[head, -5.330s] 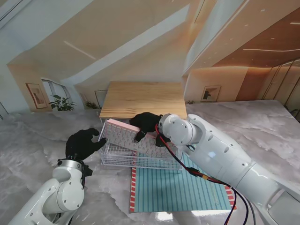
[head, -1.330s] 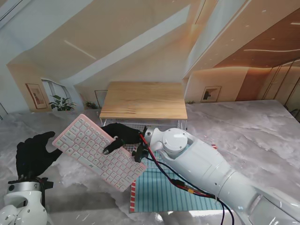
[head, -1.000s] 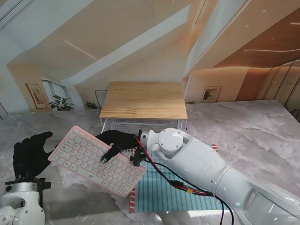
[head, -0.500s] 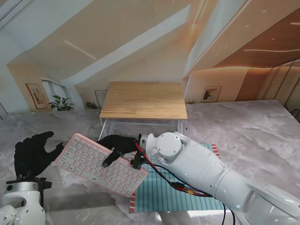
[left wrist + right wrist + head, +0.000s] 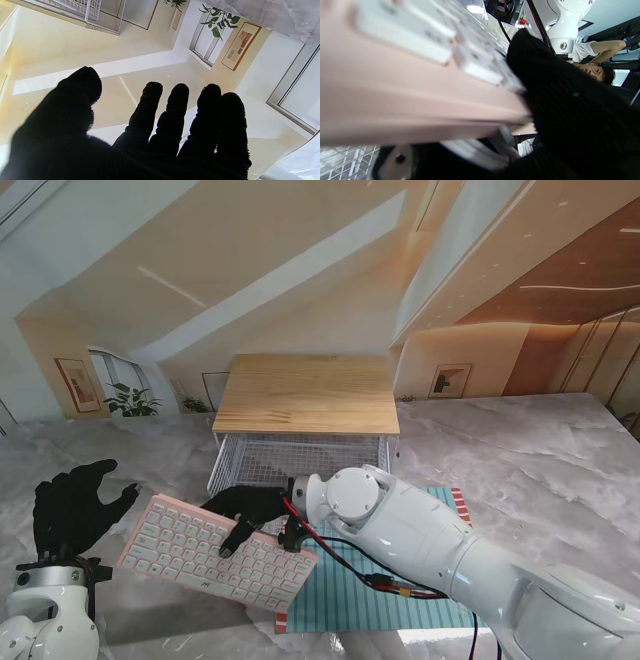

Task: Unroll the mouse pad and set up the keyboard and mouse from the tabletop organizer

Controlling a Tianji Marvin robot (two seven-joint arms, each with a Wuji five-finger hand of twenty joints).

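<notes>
Right hand is grasping the pink keyboard by its far long edge, one finger across the keys. Keyboard is held tilted in the air in front of the wire organizer, toward its left, its right corner over the striped mouse pad, which lies flat on the marble counter. Left hand is released, fingers spread, just left of the keyboard, not touching.

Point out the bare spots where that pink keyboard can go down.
Free: the striped mouse pad nearer to me than the wire organizer, right of the pink keyboard, though the right arm crosses over it. Bare marble lies between the keyboard and the open left hand. Crowded: beside the organizer's front, where the right hand grips the keyboard.
</notes>
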